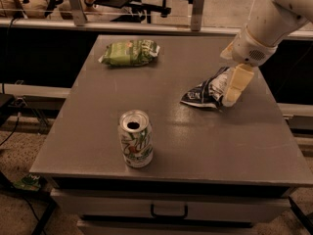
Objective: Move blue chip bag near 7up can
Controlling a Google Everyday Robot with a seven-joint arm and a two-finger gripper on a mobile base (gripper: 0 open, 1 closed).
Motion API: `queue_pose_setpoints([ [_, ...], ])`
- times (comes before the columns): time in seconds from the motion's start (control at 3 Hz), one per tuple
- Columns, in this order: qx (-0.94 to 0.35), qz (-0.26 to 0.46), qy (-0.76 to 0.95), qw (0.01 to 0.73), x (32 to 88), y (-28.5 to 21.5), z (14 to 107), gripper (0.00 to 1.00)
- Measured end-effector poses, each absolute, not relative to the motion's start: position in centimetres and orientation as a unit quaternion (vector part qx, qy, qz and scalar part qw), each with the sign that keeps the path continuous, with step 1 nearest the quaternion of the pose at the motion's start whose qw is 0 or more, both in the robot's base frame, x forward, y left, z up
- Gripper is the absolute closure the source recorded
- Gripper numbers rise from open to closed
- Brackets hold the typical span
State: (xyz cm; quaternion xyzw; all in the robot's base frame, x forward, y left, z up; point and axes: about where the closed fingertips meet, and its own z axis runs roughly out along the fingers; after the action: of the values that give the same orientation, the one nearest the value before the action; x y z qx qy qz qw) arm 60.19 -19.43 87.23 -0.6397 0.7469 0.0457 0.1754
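Note:
The blue chip bag [201, 96] lies crumpled on the right half of the grey table [215, 146], dark navy with white print. The 7up can [135, 138] stands upright near the front left of the table, its top open, well apart from the bag. My gripper [229, 95] hangs from the white arm at the upper right and reaches down at the bag's right end, overlapping it in view. I cannot tell whether it holds the bag.
A green chip bag [130, 52] lies at the table's back left. A drawer with a handle [168, 211] sits under the tabletop. A rail and chairs stand behind the table.

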Motion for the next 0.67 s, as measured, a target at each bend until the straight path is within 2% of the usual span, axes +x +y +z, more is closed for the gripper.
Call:
queue_pose_setpoints([
  [0.67, -0.639, 0.046, 0.745, 0.185, 59.55, -18.96, 88.38, 0.52],
])
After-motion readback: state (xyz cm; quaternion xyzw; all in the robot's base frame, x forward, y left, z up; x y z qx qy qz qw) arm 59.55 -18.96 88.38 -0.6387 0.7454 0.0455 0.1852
